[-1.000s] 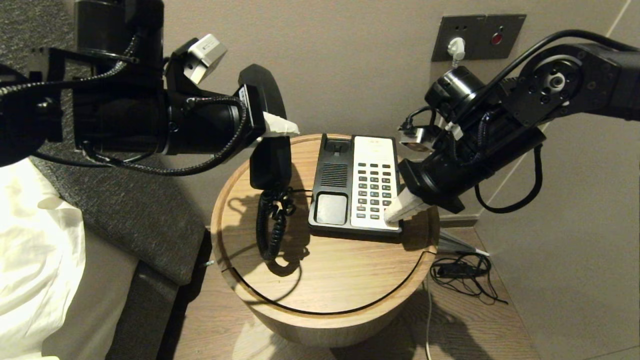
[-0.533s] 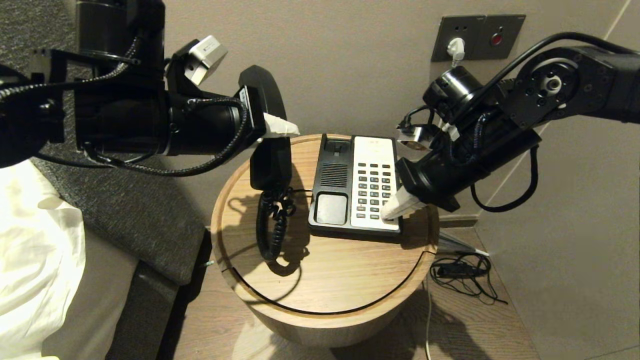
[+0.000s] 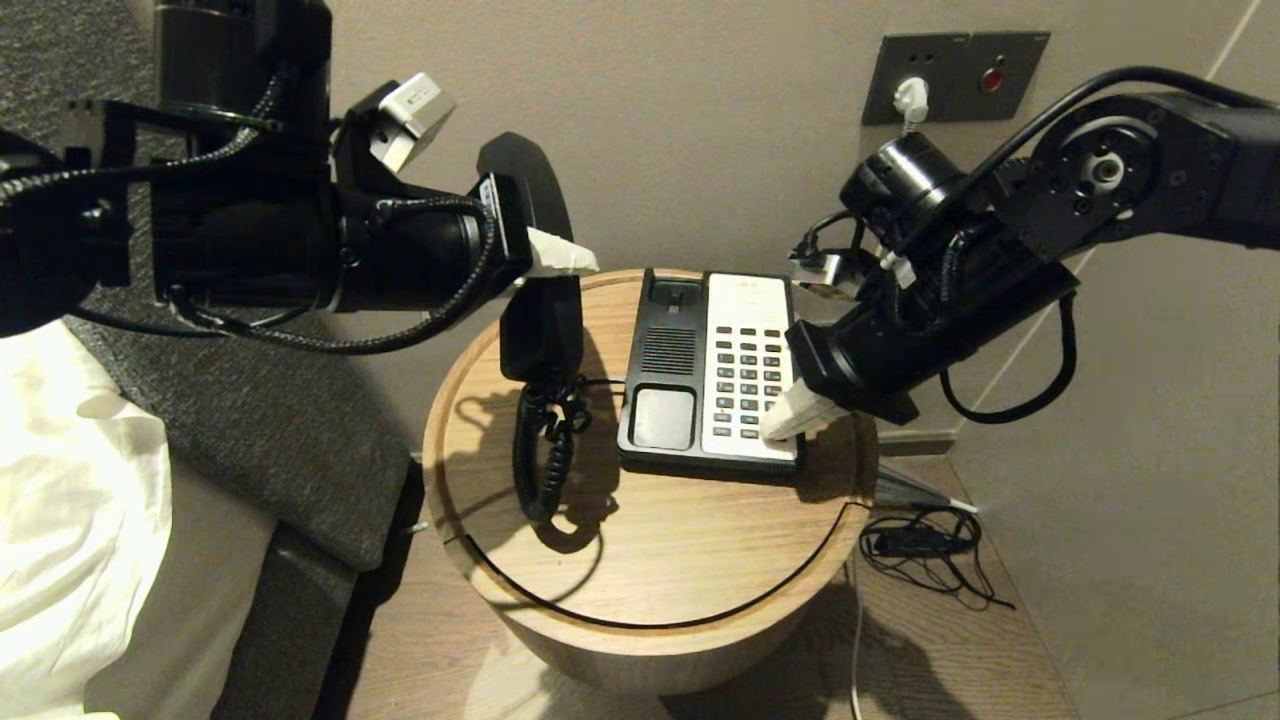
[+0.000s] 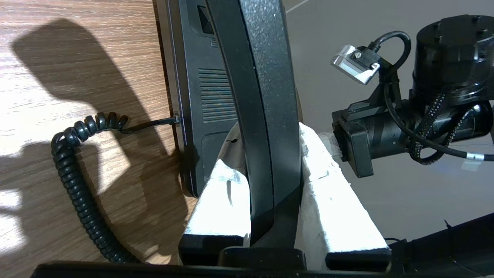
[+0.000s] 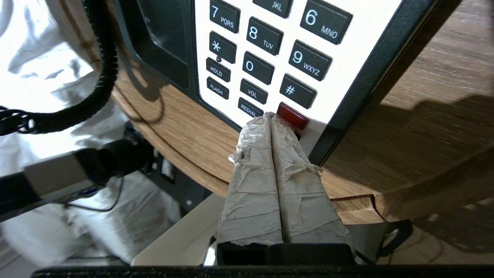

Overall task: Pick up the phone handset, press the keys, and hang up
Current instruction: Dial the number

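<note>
On your left, the left gripper [image 3: 560, 255] is clamped on the black handset [image 3: 540, 300] and holds it upright in the air above the left side of the round wooden bench [image 3: 650, 560] — its coiled cord [image 3: 540, 450] hangs down onto the wood. The phone base [image 3: 712, 370] sits at the middle of the bench, cradle bare. On your right, the right gripper [image 3: 785, 420] — fingers pressed together, holding nothing — has its tip at the red key [image 5: 292, 116] in the keypad's lowest row.

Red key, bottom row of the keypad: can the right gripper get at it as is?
Probably yes. The right gripper, fingers together, has its tips right beside the red key, nothing between; the left gripper holds the handset clear of it.
</note>
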